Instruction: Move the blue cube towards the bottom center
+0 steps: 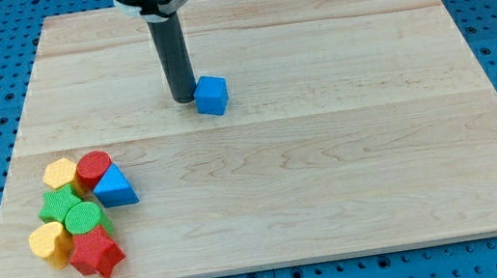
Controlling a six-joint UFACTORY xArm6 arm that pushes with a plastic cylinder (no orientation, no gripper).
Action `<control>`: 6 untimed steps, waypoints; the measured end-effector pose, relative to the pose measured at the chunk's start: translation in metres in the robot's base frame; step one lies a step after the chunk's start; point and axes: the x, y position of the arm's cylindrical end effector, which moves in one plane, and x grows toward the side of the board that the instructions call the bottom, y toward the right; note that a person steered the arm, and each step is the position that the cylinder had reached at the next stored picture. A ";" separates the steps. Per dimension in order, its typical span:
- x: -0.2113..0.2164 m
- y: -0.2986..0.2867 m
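Observation:
The blue cube (211,95) sits on the wooden board (330,166) in its upper middle part. My tip (184,99) rests on the board just to the view's left of the cube, touching or nearly touching its left side. The dark rod rises from there to the view's top edge.
A cluster of blocks lies at the board's lower left: a yellow block (59,173), a red cylinder (94,167), a blue triangular block (114,186), a green block (60,205), a green cylinder (84,219), a yellow heart-like block (50,242) and a red star-like block (96,253).

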 end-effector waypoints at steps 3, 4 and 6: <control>0.017 0.052; 0.066 0.105; 0.137 0.193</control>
